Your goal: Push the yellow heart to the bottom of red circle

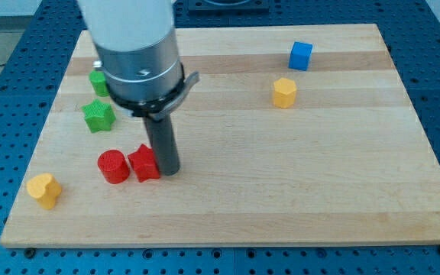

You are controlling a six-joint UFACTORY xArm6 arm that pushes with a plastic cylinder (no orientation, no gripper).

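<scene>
Little of the job looks done: the yellow heart (43,189) sits near the board's lower left corner, left of and a bit lower than the red circle (114,166), with bare wood between them, so it is not yet below the circle. My tip (169,169) rests on the board at the right edge of a red block (144,163), whose shape I cannot make out, touching or just beside it; that block lies just right of the red circle. The tip is well apart from the heart, on the far side of both red pieces. I judge it must come round to the heart's left and push it rightward under the circle. No claw exists on this rod, so nothing spreads or clamps. No containers show; only a wooden board (281,198) carrying loose blocks.
</scene>
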